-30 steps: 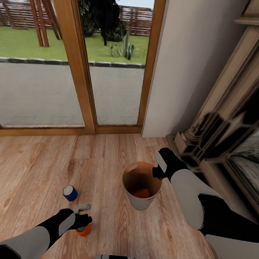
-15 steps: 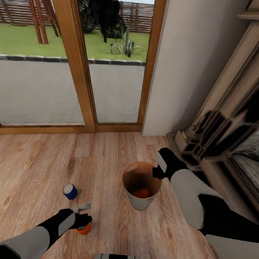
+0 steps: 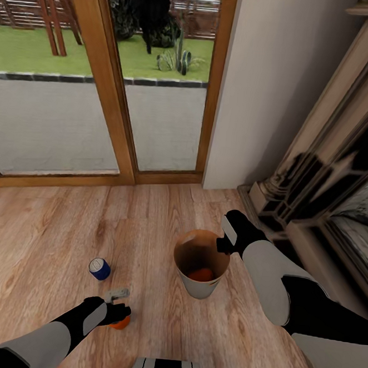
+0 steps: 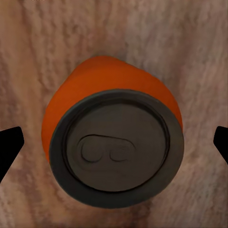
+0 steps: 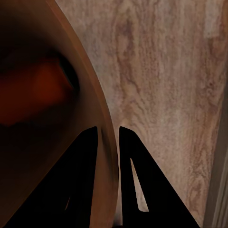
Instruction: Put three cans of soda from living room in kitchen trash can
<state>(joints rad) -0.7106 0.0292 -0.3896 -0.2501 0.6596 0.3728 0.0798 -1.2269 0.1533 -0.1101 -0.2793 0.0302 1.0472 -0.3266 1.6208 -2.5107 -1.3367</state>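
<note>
Second-can pickup: left pincer (image 4: 114, 142) wide open, straddling upright orange can (image 4: 111, 142) on floor; next, lower, close. Right pincer (image 5: 108, 137) clamped on trash can (image 3: 199, 262) rim; orange can inside (image 3: 201, 274), blue can (image 3: 99, 268) left.

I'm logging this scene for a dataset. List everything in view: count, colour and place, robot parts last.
orange soda can: 2, one upright on the floor under the left end effector, one inside the trash can
blue soda can: 1, upright on the floor
trash can: 1, brown inside, pale outside, on the floor
glass doors: wood-framed, ahead
fireplace: dark and cream, at right
left end effector: open around the orange can
right end effector: shut on the trash can rim
</note>
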